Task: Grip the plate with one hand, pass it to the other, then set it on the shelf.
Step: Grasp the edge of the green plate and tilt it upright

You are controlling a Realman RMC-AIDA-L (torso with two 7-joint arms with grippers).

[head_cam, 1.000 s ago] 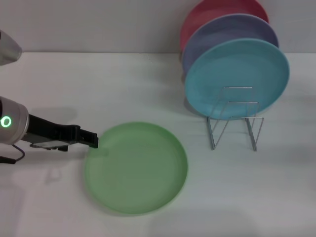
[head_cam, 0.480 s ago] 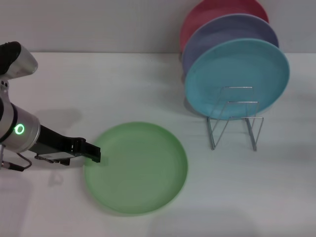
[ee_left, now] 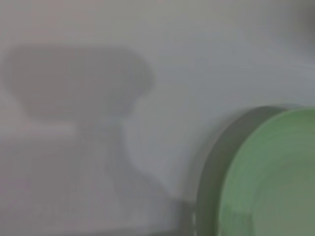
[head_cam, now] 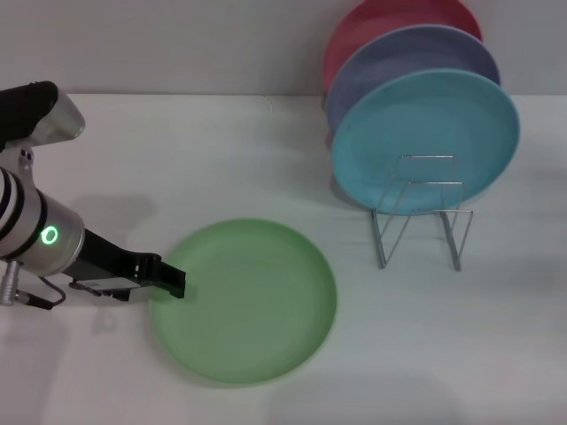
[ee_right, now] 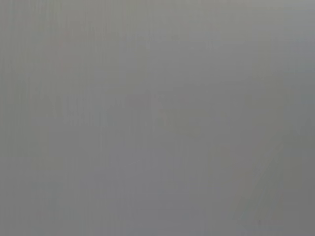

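Note:
The light-green plate [head_cam: 244, 301] lies flat on the white table, near the front middle. My left gripper [head_cam: 174, 282], on the arm with the green ring light, is at the plate's left rim, low over the table. The left wrist view shows the plate's rim [ee_left: 270, 177] close by and the arm's shadow on the table. The silver wire rack [head_cam: 421, 221] stands at the right back, apart from the green plate. My right gripper, on the arm with the blue light, is out of view; its wrist view shows only plain grey.
A turquoise plate [head_cam: 425, 137] stands upright in the rack, with a lavender plate [head_cam: 407, 57] and a red plate [head_cam: 372, 22] behind it. The rack's front slots stand bare. The white table [head_cam: 221, 150] spreads between the arm and the rack.
My left arm has come further into view and its gripper has slid along the plate's left rim toward the table's front. The plate has not moved.

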